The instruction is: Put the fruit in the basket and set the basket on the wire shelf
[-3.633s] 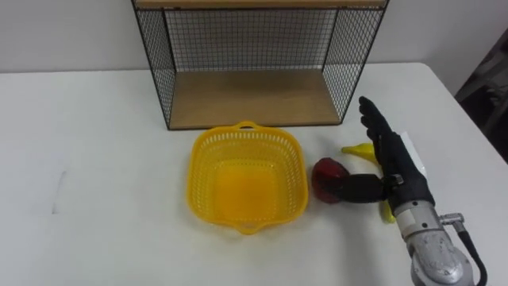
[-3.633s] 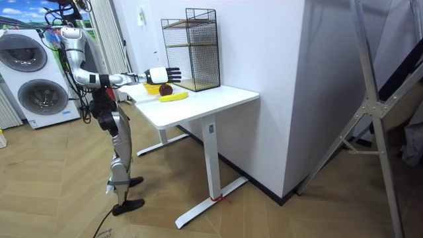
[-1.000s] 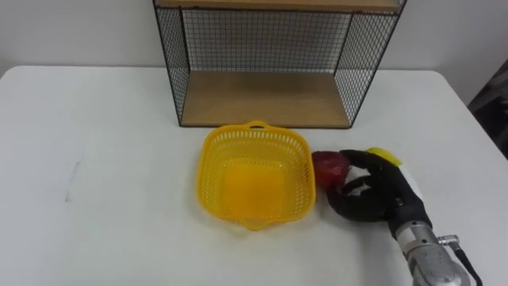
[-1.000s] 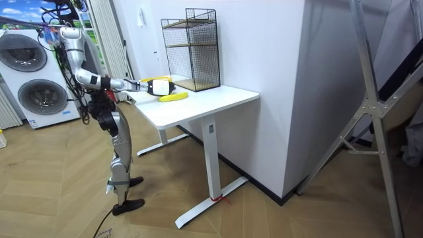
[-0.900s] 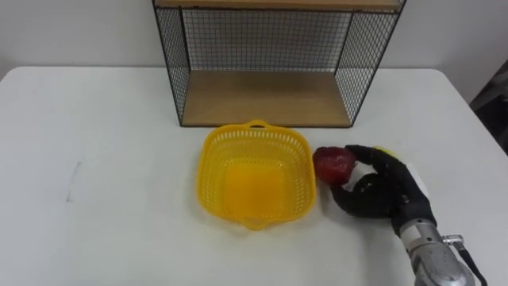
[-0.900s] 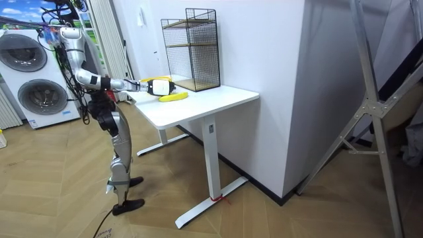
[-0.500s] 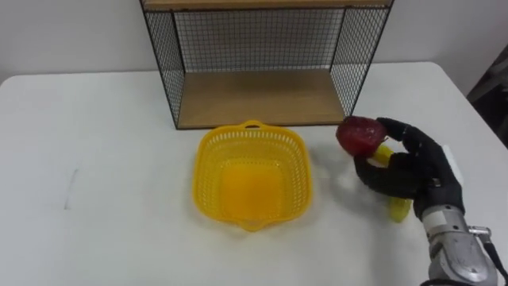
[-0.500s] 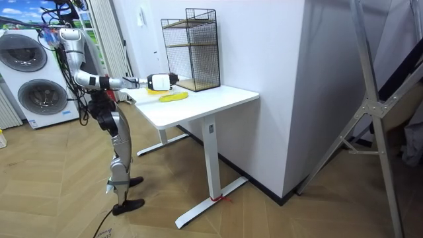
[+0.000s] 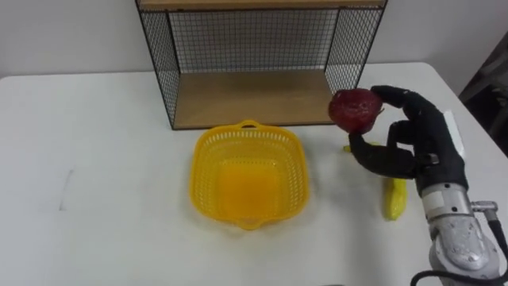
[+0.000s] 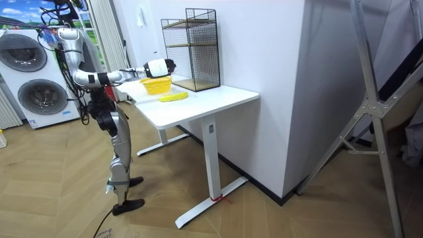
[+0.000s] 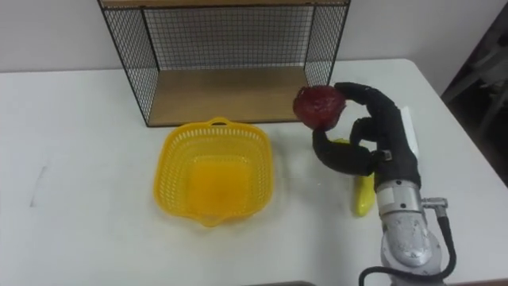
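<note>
One red apple [image 9: 355, 109] I see clamped between curled fingers and thumb of the right hand [image 9: 421, 147], held up right of the yellow basket [image 9: 205, 171]. Banana [image 9: 395, 199] lies on the table [image 9: 103, 159] below the wrist.

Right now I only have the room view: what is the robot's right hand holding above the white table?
Observer: A dark red round fruit, gripped between the thumb and curled fingers of the right hand.
Operator: Is it over the yellow plastic mesh basket?
Observer: No, it hangs right of the basket, before the black wire shelf's right front corner.
Operator: Anything in the basket?
Observer: Nothing; its bottom is bare.
</note>
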Robot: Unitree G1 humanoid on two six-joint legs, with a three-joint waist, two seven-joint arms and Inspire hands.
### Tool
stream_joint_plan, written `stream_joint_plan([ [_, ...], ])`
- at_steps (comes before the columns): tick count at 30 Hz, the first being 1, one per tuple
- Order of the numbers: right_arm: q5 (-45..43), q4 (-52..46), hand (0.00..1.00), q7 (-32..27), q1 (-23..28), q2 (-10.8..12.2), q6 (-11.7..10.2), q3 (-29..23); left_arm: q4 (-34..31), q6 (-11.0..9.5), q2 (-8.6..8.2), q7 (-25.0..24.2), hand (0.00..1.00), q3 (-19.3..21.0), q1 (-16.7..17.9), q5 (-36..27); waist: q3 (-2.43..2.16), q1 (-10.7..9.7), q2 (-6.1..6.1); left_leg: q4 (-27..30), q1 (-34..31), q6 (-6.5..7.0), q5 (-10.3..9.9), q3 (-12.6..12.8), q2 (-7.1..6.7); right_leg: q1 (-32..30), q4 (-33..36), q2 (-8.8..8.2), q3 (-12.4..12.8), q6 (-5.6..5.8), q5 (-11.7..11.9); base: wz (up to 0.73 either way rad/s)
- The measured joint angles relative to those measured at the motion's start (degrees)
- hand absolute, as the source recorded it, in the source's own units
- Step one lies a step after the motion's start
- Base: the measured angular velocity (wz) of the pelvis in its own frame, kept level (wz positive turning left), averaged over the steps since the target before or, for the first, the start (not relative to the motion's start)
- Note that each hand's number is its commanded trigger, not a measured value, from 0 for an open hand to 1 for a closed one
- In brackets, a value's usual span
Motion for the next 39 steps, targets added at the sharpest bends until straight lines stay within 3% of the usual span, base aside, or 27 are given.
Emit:
stream_joint_plan([
  [5,-7.7,-0.4,1.0,3.4,0.0,0.0,0.1,4.5,0.0,-0.1,0.22,0.3,0.0,-0.2,0.0,0.0,-0.06,0.8,-0.9,-0.4,0.1,-0.07,0.1,0.2,0.06,0.0,0.0,0.09,0.2,-0.06,0.1,-0.03],
  [8,-7.9,-0.4,1.0,5.7,0.0,0.0,0.2,5.9,0.0,-0.1,0.32,0.4,0.0,-1.3,0.0,0.0,-0.02,0.9,-1.51,-0.3,0.1,-0.07,0.1,-0.1,-0.01,0.2,-0.1,0.09,0.2,-0.03,0.1,0.06],
  [17,-9.7,-1.9,1.0,11.6,-1.5,0.0,0.7,9.3,-0.6,0.0,0.91,-0.6,0.0,-3.3,-2.3,0.0,0.13,2.4,-1.63,0.1,-0.9,-0.08,0.0,-1.0,-0.01,-0.2,-0.1,0.14,-0.5,0.04,0.2,0.05],
  [19,-11.1,-1.9,0.47,12.5,-1.7,0.0,0.7,10.1,-1.0,0.0,0.94,-0.6,0.0,-3.4,-2.4,0.0,0.15,2.7,-1.58,0.5,-1.1,-0.08,0.0,-0.9,0.02,-0.5,-0.1,0.16,-0.5,-0.01,0.2,0.0],
  [21,-11.9,-1.9,0.0,13.0,-1.6,-0.1,0.8,11.2,-1.1,-0.1,1.01,-0.6,0.0,-3.8,-2.3,-0.1,0.15,2.9,-1.49,0.6,-1.3,-0.08,0.0,-0.9,0.02,-0.7,-0.1,0.16,-0.5,-0.04,0.3,0.0],
  [28,-13.2,-1.9,0.0,15.1,-0.7,-0.1,1.6,13.4,-1.1,-0.1,1.02,-0.6,0.0,-5.0,-2.5,-0.1,0.16,3.5,-0.68,0.6,-2.0,-0.07,0.0,-1.2,0.01,-0.9,-0.1,0.15,-0.9,-0.04,0.4,0.01],
  [39,-14.5,-1.9,0.0,16.0,-0.4,0.1,2.0,13.3,-1.1,0.3,0.97,-1.8,0.0,-5.0,-2.0,0.0,0.14,2.9,0.46,1.5,-2.4,-0.07,0.0,-1.6,0.01,-0.6,-0.1,0.16,-1.3,-0.04,0.4,0.01],
])
